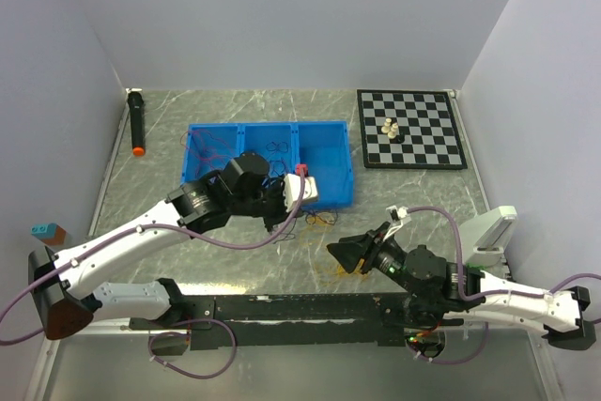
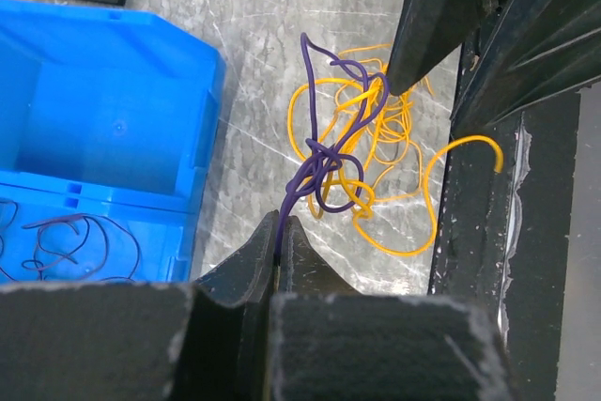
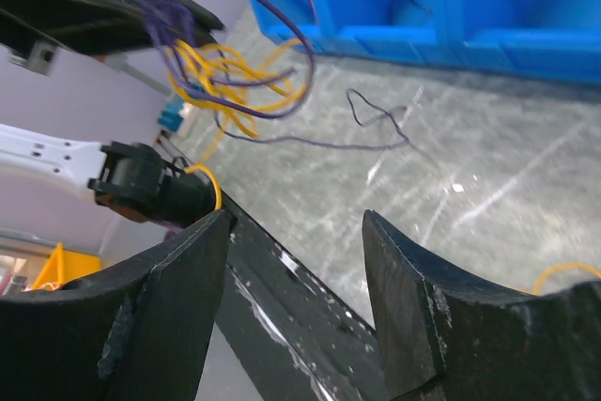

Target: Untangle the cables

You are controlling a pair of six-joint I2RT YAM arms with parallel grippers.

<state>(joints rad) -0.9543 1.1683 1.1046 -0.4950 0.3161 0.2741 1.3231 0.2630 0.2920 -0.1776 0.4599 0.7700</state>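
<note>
My left gripper [image 2: 282, 232] is shut on a dark purple wire [image 2: 324, 152] that runs up into a tangle of yellow-orange wires [image 2: 394, 138] just beyond the fingertips. In the top view my left gripper [image 1: 310, 204] is beside the blue bin's near wall, with the tangle [image 1: 321, 219] below it. My right gripper [image 1: 346, 255] is open and empty, close to the tangle; its jaws [image 3: 296, 232] stand wide apart. In the right wrist view the purple and yellow tangle [image 3: 221, 68] hangs at upper left. A thin dark wire [image 3: 376, 124] lies loose on the table.
A blue three-part bin [image 1: 324, 152] holds sorted wires: purple ones [image 2: 75, 241] in one part. More yellow wire [image 1: 343, 269] lies by the black base rail [image 1: 300, 309]. A chessboard [image 1: 413, 143] with pieces is at back right. A black microphone [image 1: 136, 119] is at back left.
</note>
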